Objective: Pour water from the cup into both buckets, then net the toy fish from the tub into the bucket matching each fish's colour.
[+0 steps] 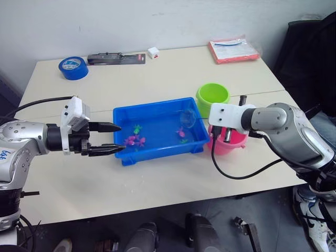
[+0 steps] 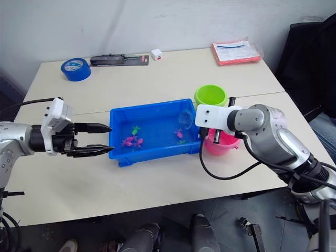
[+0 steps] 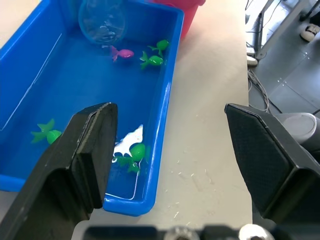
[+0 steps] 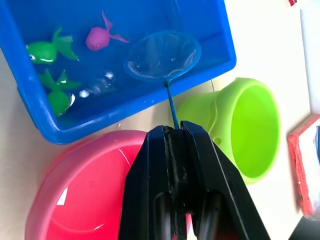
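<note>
Black right end effector [image 4: 175, 137] pinches the net [image 4: 162, 55] handle; left end effector [image 1: 107, 138] gapes wide, empty.

A plain test room set up for robot trials

We see a bare white wall [image 1: 157, 21] behind a pale beige rectangular table [image 1: 173, 73], a dark floor beneath with loose black cables [image 3: 260, 30], and along the far edge a roll of blue tape [image 1: 72, 67] and a red packaged tool [image 1: 116, 58].
</note>
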`<control>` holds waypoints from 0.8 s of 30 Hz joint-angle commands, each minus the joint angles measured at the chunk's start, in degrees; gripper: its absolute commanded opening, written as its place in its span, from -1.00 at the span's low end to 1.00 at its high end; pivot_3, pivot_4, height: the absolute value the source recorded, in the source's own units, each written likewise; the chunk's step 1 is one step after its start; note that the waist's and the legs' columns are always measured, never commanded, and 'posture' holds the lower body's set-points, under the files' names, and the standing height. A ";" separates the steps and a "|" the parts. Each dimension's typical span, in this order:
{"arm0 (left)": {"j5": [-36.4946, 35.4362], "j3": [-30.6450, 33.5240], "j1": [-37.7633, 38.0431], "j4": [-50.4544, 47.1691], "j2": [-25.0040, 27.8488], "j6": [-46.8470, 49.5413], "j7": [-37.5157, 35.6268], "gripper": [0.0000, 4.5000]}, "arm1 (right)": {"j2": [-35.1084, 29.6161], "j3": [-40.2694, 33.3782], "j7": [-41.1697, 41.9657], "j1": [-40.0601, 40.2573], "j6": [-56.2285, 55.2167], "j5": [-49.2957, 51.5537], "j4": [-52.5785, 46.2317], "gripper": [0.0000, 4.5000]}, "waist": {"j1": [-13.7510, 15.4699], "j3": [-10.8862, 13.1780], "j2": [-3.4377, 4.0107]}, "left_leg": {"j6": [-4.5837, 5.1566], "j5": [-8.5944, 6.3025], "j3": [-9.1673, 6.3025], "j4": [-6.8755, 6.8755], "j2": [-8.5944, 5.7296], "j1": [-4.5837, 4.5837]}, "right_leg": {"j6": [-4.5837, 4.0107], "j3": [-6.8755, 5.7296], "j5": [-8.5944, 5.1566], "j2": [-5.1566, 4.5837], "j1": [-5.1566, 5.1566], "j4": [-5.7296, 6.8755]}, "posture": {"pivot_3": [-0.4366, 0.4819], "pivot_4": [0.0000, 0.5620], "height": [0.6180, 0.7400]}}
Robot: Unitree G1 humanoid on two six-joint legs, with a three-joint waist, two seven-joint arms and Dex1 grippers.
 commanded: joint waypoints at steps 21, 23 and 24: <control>-4.19 2.48 1.03 -4.82 0.54 2.23 4.48 0.65 | 7.03 -2.52 6.81 0.38 13.60 -1.92 -3.61 -0.65 | -0.01 0.00 0.00 | 0.00 0.00 -0.01 0.01 0.00 0.00 | 0.00 0.03 0.00 0.00 0.00 0.04 | -0.05 -0.47 1.00; -4.26 2.39 1.04 -4.96 0.51 2.27 4.81 0.65 | 8.17 -3.07 6.79 0.47 16.33 -0.74 -3.77 -0.65 | -0.02 0.00 0.00 | 0.00 0.00 0.00 0.01 0.00 0.00 | -0.01 0.03 0.00 0.00 0.00 0.04 | -0.05 -0.47 1.00; -4.28 2.38 1.07 -4.97 0.52 2.26 4.88 0.65 | 8.43 -3.14 6.74 0.45 17.18 -0.35 -3.88 -0.65 | -0.01 0.00 0.00 | 0.00 0.00 -0.01 0.01 0.00 0.00 | -0.01 0.03 0.00 0.00 0.00 0.04 | -0.05 -0.47 1.00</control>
